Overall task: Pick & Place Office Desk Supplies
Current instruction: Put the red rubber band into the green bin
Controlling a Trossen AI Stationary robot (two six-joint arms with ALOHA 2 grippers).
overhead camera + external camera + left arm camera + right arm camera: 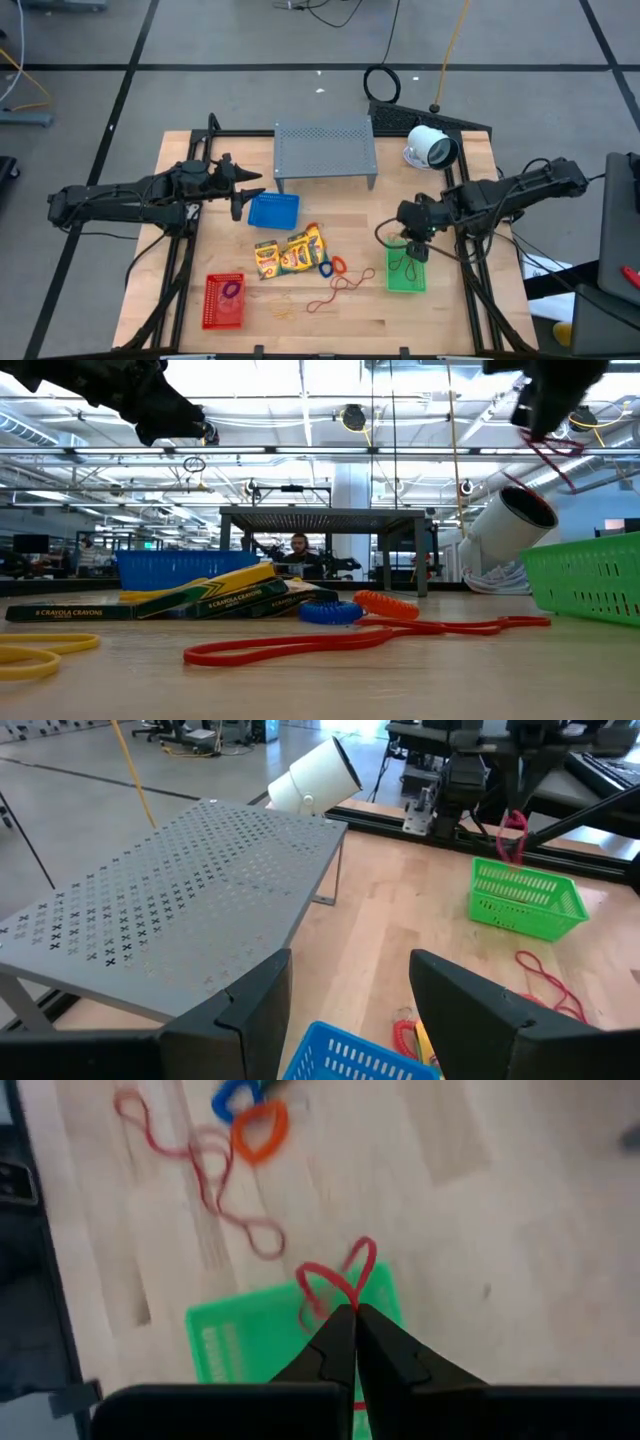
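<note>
Left gripper [243, 190]: raised beside blue basket [272, 210], fingers [240, 1010] parted, holding nothing. Table centre: yellow crayon packs [290, 252], blue loop [326, 268] and orange loop [339, 265] at their 3 o'clock, long red band [335, 293] at 5 o'clock; red basket [224, 301] at 7 o'clock. Right gripper [352, 1315]: above green basket [406, 268], fingers pinched on red rubber band [335, 1280] dangling toward it.

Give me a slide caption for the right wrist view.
Right claw shut on a red rubber band, held over the green basket.
</note>
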